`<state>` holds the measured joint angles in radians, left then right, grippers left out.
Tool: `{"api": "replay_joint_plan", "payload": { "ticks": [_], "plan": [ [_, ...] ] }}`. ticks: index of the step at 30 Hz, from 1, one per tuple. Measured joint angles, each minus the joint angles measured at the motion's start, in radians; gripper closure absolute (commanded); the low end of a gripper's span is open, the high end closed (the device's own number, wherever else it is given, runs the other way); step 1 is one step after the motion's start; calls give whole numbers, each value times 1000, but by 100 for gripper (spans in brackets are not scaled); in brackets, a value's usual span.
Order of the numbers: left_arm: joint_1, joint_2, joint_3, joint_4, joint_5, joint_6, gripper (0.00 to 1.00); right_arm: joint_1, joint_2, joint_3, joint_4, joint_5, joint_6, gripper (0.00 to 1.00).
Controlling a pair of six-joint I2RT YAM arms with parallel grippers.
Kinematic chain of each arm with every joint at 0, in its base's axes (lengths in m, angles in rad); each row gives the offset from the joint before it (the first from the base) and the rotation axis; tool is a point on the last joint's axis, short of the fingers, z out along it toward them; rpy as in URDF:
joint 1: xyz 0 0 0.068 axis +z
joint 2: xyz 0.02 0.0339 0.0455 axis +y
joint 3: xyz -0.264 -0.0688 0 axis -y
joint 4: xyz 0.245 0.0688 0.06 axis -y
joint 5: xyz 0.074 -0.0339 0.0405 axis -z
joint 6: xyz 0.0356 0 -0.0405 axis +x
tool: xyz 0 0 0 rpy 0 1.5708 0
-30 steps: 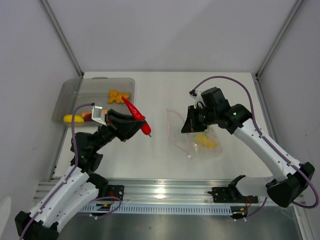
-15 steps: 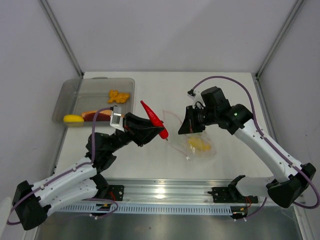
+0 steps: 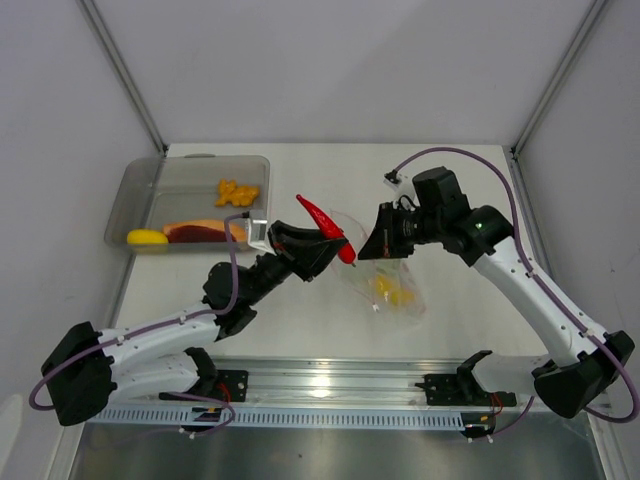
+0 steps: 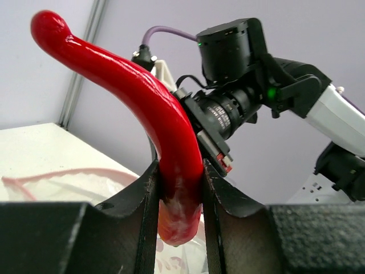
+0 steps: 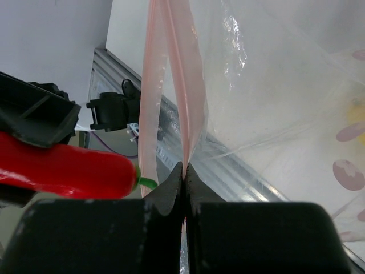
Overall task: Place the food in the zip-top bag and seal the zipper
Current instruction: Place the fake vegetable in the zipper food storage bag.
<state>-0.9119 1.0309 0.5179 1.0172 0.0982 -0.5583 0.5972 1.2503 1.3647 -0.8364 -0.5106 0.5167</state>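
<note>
The red chili [image 4: 137, 97] is clamped in the left claw [image 4: 179, 188] and held in the air just beside the mouth of the zip-top bag [image 3: 405, 300]. The zipper [image 5: 191, 85] is pinched in the right claw [image 5: 183, 177]. Yellow pieces [image 3: 390, 290] are seen inside the bag. Orange bits [image 3: 236, 191] are seen in the grey tray [image 3: 135, 195], well apart from the bag.

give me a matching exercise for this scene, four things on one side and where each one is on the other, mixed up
Things:
1. red chili
2. zip-top bag
3. yellow piece
4. orange bits

Places:
a. in the grey tray
b. inside the bag
c. between the jaws of the left gripper
d. mouth pinched in the jaws of the right gripper

Pairs: 1-c, 2-d, 3-b, 4-a
</note>
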Motion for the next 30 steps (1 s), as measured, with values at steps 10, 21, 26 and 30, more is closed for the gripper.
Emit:
{"api": "replay_joint_plan", "payload": {
  "ticks": [10,21,26,30],
  "plan": [
    [-37,74,-13,27,-45,-2,77,-37,-33,0,7,-21,19,100],
    [-71,85,-15,-18,-49,-31,1,-57,-39,-8,20,-30,25,100],
    [-76,63,-14,-77,-54,-26,1,-65,-42,-18,21,-30,24,100],
    [-76,16,-5,-154,-67,-8,1,-69,-58,-38,22,-30,24,100]
  ]
}}
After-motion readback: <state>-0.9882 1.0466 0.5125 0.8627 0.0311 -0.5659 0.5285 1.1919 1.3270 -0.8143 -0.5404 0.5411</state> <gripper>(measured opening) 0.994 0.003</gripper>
